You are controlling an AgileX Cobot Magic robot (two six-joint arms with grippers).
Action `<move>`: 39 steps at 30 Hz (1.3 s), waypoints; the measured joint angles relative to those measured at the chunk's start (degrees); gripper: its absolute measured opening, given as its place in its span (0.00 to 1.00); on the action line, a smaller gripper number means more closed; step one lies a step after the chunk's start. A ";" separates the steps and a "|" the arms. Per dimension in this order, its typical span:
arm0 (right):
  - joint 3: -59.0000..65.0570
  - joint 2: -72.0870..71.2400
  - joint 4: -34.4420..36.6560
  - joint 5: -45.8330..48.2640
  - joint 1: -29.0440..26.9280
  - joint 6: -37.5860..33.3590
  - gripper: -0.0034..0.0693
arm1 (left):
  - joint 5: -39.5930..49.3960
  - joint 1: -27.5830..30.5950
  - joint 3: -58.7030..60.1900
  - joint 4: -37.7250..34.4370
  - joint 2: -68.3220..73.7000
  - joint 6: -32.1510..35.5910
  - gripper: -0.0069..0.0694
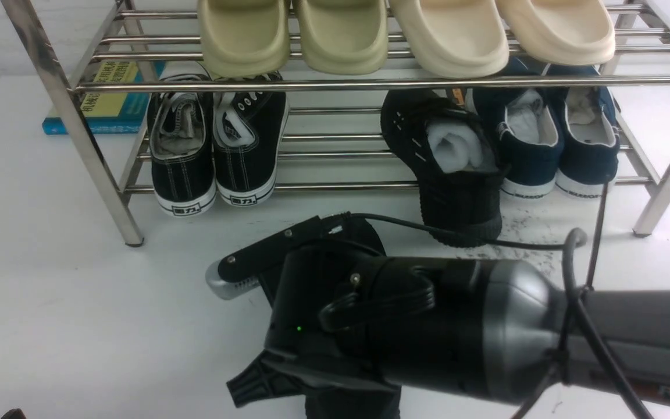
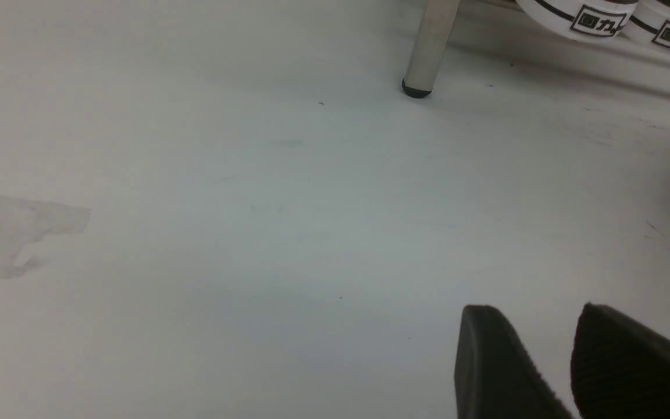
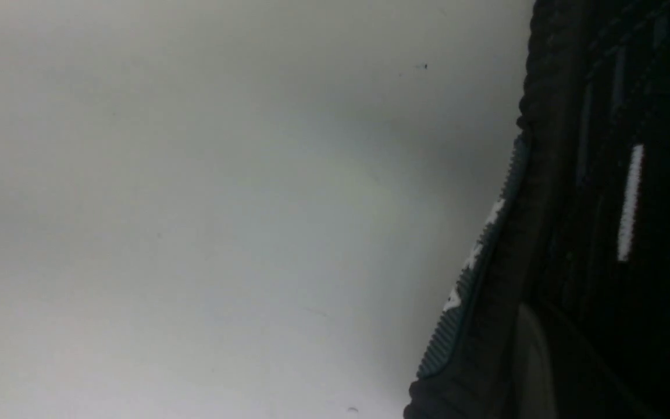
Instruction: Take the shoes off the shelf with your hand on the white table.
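Above the white table, facing the shelf, my right hand is hovering; it is gripping one black mesh shoe. The other black mesh shoe is lying ahead-right, heel toward me, overhanging the lower tier. My left gripper is sitting farther off, slightly parted.

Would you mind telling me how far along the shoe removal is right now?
Done: one black mesh shoe is off the shelf, over the white table. In hand: that shoe, gripped by the right hand. Left: the other black mesh shoe lies half on the lower tier, heel toward the table.
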 joint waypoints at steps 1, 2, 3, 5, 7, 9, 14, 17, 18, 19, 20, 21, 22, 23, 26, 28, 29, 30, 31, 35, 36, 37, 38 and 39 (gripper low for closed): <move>0.00 0.10 -0.13 -0.17 0.00 0.30 0.08 | 0.00 0.00 0.00 0.00 0.00 0.00 0.41; 0.00 0.48 -0.46 -0.40 0.00 0.45 0.08 | 0.00 0.00 0.00 0.00 0.00 0.00 0.41; 0.00 0.79 -0.47 -0.41 0.00 0.53 0.08 | 0.00 0.00 0.00 0.00 0.00 0.00 0.41; 0.00 1.63 -0.47 -0.61 0.00 0.65 0.08 | 0.00 0.00 0.00 0.00 0.00 0.00 0.41; 0.00 2.58 -0.47 -0.69 0.00 0.67 0.08 | 0.00 0.00 0.00 0.00 0.00 0.00 0.41; 0.00 3.21 -0.41 -0.85 0.00 0.79 0.08 | 0.00 0.00 0.00 0.00 0.00 0.00 0.41; 0.00 3.95 -0.95 -1.28 0.00 4.00 0.13 | 0.00 0.00 0.00 0.00 0.00 0.00 0.41; 0.00 3.95 -2.00 -1.73 0.00 5.15 0.22 | 0.00 0.00 0.00 0.00 0.00 0.00 0.41; 0.00 3.95 -2.19 -1.87 0.00 5.22 0.28 | 0.00 0.00 0.00 0.00 0.00 0.00 0.41; 0.00 3.95 -2.20 -1.98 0.00 5.22 0.32 | 0.00 0.00 0.00 0.00 0.00 0.00 0.41; 0.00 3.95 -2.26 -2.07 0.00 5.22 0.40 | 0.00 0.00 0.00 0.00 0.00 0.00 0.41; 0.00 3.95 -2.32 -2.07 0.00 5.22 0.41 | 0.00 0.00 0.00 0.00 0.00 0.00 0.41; 0.00 3.95 -2.39 -2.11 0.00 5.22 0.51 | 0.00 0.00 0.00 0.00 0.00 0.00 0.41; 0.00 3.89 -2.39 -2.05 0.00 5.22 0.56 | 0.00 0.00 0.00 0.00 0.00 0.00 0.41; -1.40 3.43 -1.67 -0.02 0.00 4.93 0.72 | 0.00 0.00 0.00 0.00 0.00 0.00 0.41; -2.45 2.84 -1.39 1.36 0.00 4.04 0.76 | 0.00 0.00 0.00 0.00 0.00 0.00 0.41; -3.31 2.35 -1.15 2.41 0.00 3.19 0.78 | 0.00 0.00 0.00 0.00 0.00 0.00 0.41; -5.43 0.94 -0.68 4.74 0.00 1.10 0.80 | 0.00 0.00 0.00 0.00 0.00 0.00 0.41; -6.02 0.76 -0.60 5.38 0.00 0.50 0.81 | 0.00 0.00 0.00 0.00 0.00 0.00 0.41; -12.50 -2.69 0.20 13.06 0.00 -6.25 0.80 | 0.00 0.00 0.00 0.00 0.00 0.00 0.41; -14.94 -3.59 0.46 15.19 0.00 -9.56 0.79 | 0.00 0.00 0.00 0.00 0.00 0.00 0.41; -16.62 -4.34 0.52 16.36 0.00 -12.01 0.77 | 0.00 0.00 0.00 0.00 0.00 0.00 0.41; -17.92 -4.78 0.59 17.06 0.00 -13.91 0.74 | 0.00 0.00 0.00 0.00 0.00 0.00 0.41; -19.66 -5.59 0.66 17.55 -0.31 -16.60 0.68 | 0.00 0.00 0.00 0.00 0.00 0.00 0.41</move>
